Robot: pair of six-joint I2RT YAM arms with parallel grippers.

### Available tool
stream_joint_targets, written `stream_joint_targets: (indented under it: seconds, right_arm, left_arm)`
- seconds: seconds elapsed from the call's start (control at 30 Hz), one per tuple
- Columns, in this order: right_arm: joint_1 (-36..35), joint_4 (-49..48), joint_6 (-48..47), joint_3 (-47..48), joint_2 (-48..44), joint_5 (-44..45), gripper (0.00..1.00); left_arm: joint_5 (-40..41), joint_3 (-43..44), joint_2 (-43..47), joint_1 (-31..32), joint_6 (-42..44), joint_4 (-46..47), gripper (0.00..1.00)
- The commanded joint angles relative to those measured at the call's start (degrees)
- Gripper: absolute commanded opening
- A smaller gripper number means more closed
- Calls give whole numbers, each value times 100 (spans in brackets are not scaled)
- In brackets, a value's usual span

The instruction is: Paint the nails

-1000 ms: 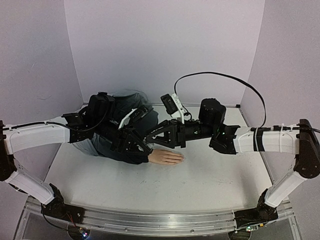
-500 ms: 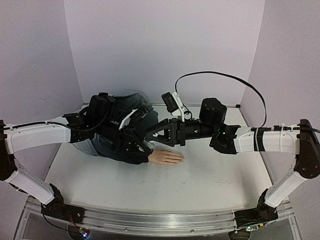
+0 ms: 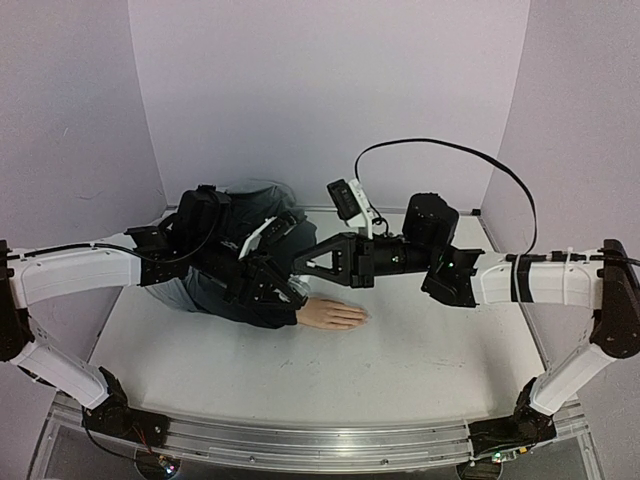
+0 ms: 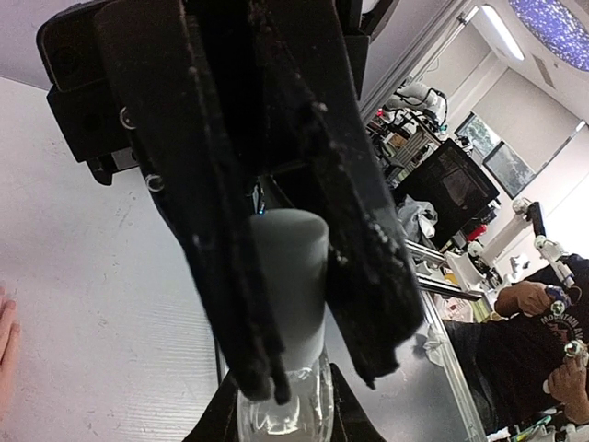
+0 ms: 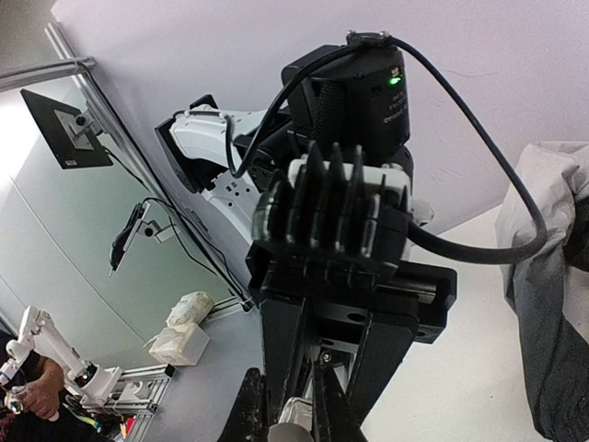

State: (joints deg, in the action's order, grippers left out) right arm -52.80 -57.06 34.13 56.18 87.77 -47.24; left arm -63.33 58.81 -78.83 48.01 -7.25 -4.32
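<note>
The pale mannequin hand (image 3: 335, 315) lies palm down on the white table, its dark navy-and-grey sleeve (image 3: 235, 295) running back left. The nails are too small to make out. My left gripper (image 3: 288, 290) sits over the wrist, shut on a small clear bottle (image 4: 281, 410). The bottle has a grey cap (image 4: 290, 267). My right gripper (image 3: 300, 265) comes in from the right and is shut on that cap (image 5: 296, 433). The cap looks seated on the bottle neck. The edge of the hand shows at the left of the left wrist view (image 4: 5, 341).
The jacket (image 5: 552, 276) bunches up against the back wall at the left. A black cable (image 3: 450, 155) loops above the right arm. The lilac walls close in behind and on both sides. The table's front rail (image 3: 300, 440) runs along the near edge.
The right arm has risen a little and shifted slightly right, its fingers still on the cap. The left arm and the mannequin hand have not moved.
</note>
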Motion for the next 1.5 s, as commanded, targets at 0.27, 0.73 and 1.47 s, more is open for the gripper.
stream_joint_targets:
  seconds: [0.27,0.73,1.47]
  right_arm:
    - [-325,944,293,532,574,2154,0]
    - [-1376,2494,1297,2014,1743,5564,0]
    - [18,2164,-1353,115,-1350,2162,94]
  left_arm:
    - [4670,204,778,24,531,474,0]
    - [6918,112,454,486,1681,1522,0]
    - [2278,-358,862,269,322,950,0]
